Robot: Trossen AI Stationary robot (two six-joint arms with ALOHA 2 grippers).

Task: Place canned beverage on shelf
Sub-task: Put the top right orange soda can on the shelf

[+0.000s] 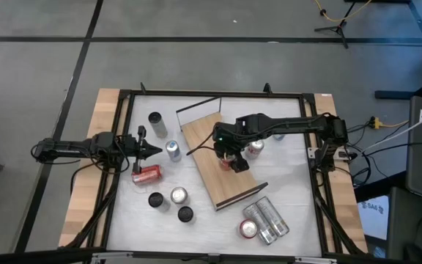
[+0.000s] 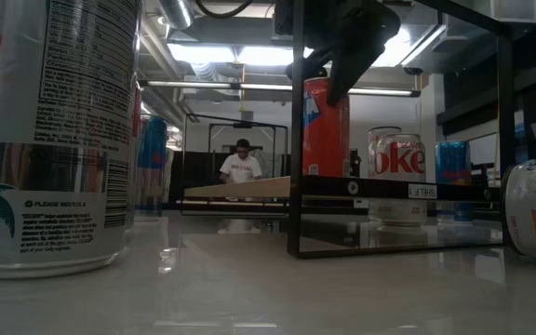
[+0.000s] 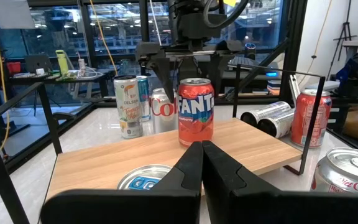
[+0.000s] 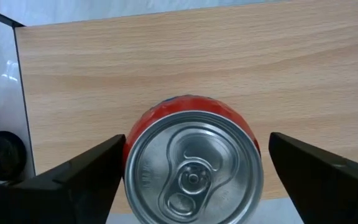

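White table seen from above; orange can stood upright on shelf. Right gripper poised above can, fingers apart, not touching. Left gripper held off shelf, fingers together.

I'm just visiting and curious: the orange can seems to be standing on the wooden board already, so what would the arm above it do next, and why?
Probably lift the right gripper straight up and away. The orange can stands upright on the shelf, and the jaws are spread wide on either side of it with visible gaps, so nothing grips it. Rising vertically should avoid knocking it over. The left gripper waits shut beside the shelf.
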